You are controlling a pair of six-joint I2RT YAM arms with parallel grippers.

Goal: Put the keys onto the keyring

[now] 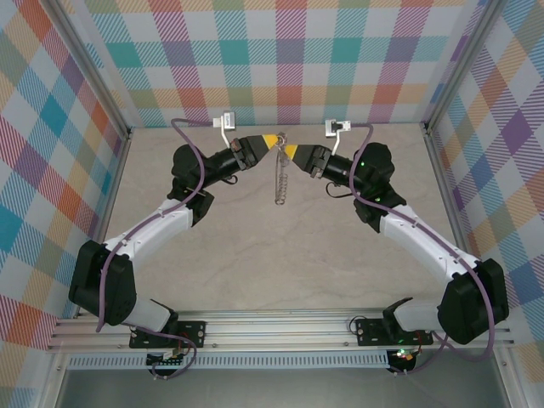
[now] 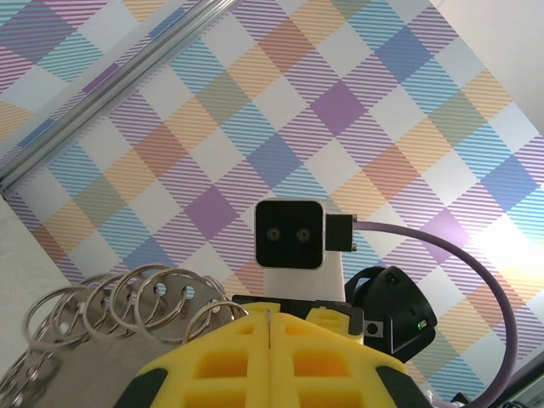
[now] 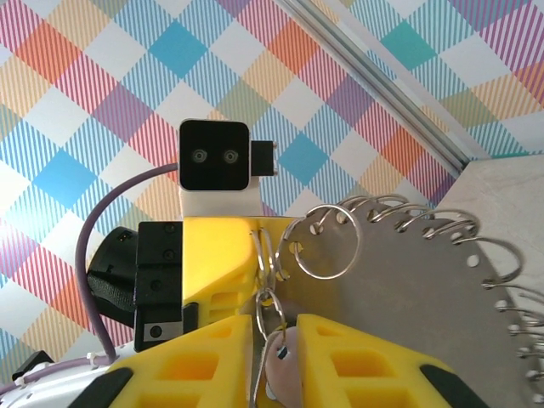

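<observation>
Both arms are raised and meet at the back middle of the top view. The keyring (image 1: 280, 183) hangs edge-on below their yellow fingertips. In the right wrist view the keyring (image 3: 408, 289) is a grey metal disc edged with small wire loops. My left gripper (image 2: 269, 319) is shut on its thin edge, with loops of the keyring (image 2: 127, 297) to its left. My right gripper (image 3: 274, 323) is closing on the key (image 3: 285, 365), whose pale lilac head sits between the pads. A small split ring (image 3: 270, 310) on the key links into the loops by the left gripper's finger (image 3: 221, 255).
Checked walls (image 1: 289, 51) close in the beige table (image 1: 280, 263) on three sides, with metal posts at the corners. The arms' bases are bolted to a rail (image 1: 280, 331) at the near edge. Each wrist camera faces the other arm's camera (image 2: 289, 234).
</observation>
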